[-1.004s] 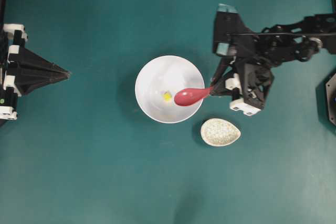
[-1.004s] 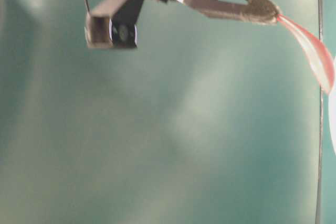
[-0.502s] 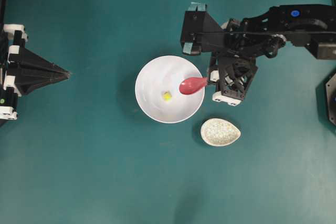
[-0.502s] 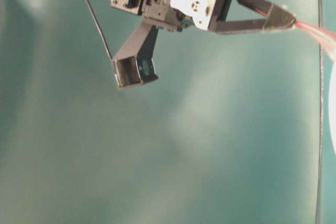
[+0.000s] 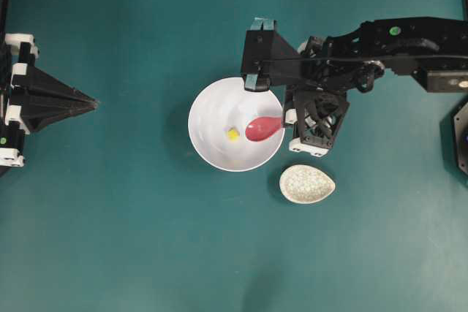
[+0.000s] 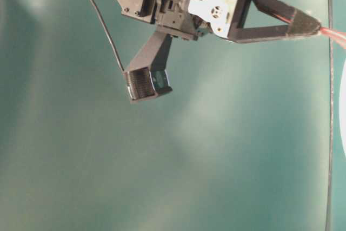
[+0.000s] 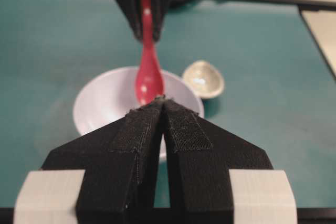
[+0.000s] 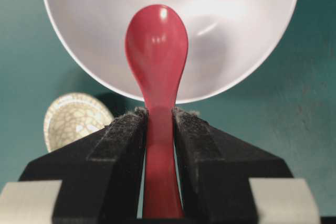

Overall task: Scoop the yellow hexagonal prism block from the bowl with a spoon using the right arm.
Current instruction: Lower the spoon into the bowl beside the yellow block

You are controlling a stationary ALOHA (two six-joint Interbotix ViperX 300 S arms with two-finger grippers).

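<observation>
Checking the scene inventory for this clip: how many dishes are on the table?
2. The large white bowl sits mid-table with the yellow block inside; the small speckled spoon rest lies on the table just beyond its rim, apart from it. No others visible.

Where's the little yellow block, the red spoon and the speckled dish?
yellow block [image 5: 232, 134], overhead view, its top face
spoon [image 8: 157, 45], right wrist view, middle of its scoop
speckled dish [image 5: 307, 183], overhead view, its inner surface

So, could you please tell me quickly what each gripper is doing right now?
Left gripper: closed, holding nothing.
Right gripper: closed on the spoon handle.
</observation>
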